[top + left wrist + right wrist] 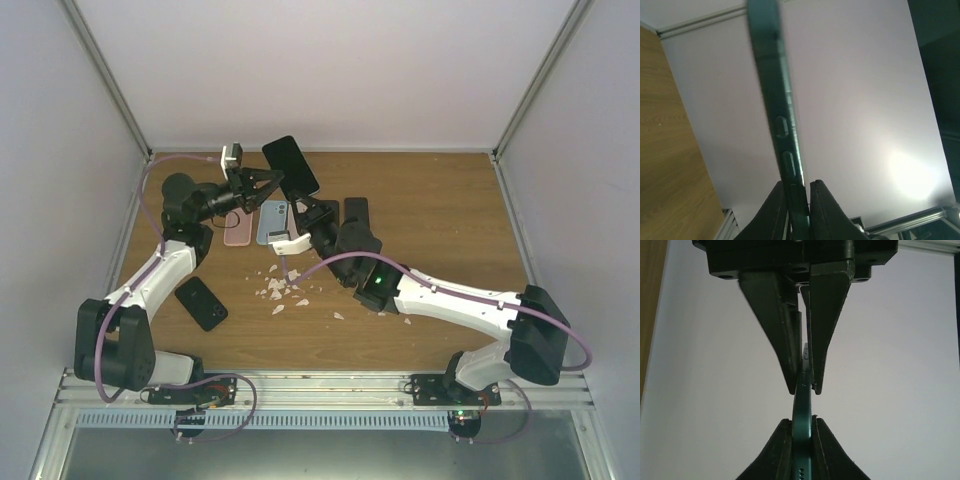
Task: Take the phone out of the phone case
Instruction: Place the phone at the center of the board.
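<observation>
A phone [291, 165] with a black screen sits in a dark green phone case [780, 115] and is held tilted in the air above the back of the table. My left gripper [281, 182] [799, 185] is shut on its lower edge, below the side buttons. My right gripper [312, 207] [802, 422] is shut on the case's rounded end [803, 405] from the opposite side. In the right wrist view the left gripper [802, 389] faces mine, and its fingertips almost touch mine. Only the thin green edge shows in both wrist views.
Under the held phone lie a pink case [237, 228] and a light blue case [273, 222]. A black phone [201, 302] lies by the left arm, and another dark one [356, 212] by the right gripper. White scraps [283, 291] litter the table's middle.
</observation>
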You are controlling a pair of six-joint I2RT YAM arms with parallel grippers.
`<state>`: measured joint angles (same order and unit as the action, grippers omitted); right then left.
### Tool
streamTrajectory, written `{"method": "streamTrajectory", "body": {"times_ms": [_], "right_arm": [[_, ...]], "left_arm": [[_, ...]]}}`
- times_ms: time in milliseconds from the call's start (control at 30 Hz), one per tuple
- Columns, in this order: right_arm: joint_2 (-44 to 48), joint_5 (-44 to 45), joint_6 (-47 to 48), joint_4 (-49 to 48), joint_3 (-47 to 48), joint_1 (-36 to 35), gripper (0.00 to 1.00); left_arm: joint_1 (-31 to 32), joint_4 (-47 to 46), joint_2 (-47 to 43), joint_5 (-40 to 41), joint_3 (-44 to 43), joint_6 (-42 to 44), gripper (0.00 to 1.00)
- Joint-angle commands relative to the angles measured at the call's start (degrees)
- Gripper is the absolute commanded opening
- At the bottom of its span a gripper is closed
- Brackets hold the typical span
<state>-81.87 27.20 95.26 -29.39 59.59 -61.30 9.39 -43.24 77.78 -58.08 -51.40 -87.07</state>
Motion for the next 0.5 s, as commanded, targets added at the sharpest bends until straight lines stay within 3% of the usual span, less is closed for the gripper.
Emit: {"method": "streamTrajectory", "body": {"times_ms": [0, 67, 133, 233, 367, 467], "right_arm": [[1.76, 0.29, -2.35, -2.84, 3.56, -0.84, 0.12], [2.96, 0.19, -4.14, -0.79, 3.47, -0.84, 0.27], [4.3, -0.09, -6.05, 1.69, 2.91, -0.58, 0.5], [6.55, -0.17, -8.89, 5.34, 2.05, 0.13, 0.7], [9.64, -1.35, -16.49, 15.37, 3.65, 2.01, 0.85], [11.52, -4.03, -25.35, 24.72, 6.91, 4.48, 0.89]], "left_arm": [[1.15, -1.75, 1.28, 0.06, -2.28, 2.34, 0.04], [1.2, -0.93, 1.76, -0.2, -3.11, 2.95, 0.0], [1.09, 0.37, 2.35, -0.99, -4.43, 4.29, 0.0], [1.17, 2.84, 3.09, -2.2, -6.6, 7.55, 0.0], [1.07, 7.52, 4.66, -4.89, -10.28, 15.22, 0.0], [1.07, 12.12, 6.08, -7.06, -13.46, 22.53, 0.0]]}}
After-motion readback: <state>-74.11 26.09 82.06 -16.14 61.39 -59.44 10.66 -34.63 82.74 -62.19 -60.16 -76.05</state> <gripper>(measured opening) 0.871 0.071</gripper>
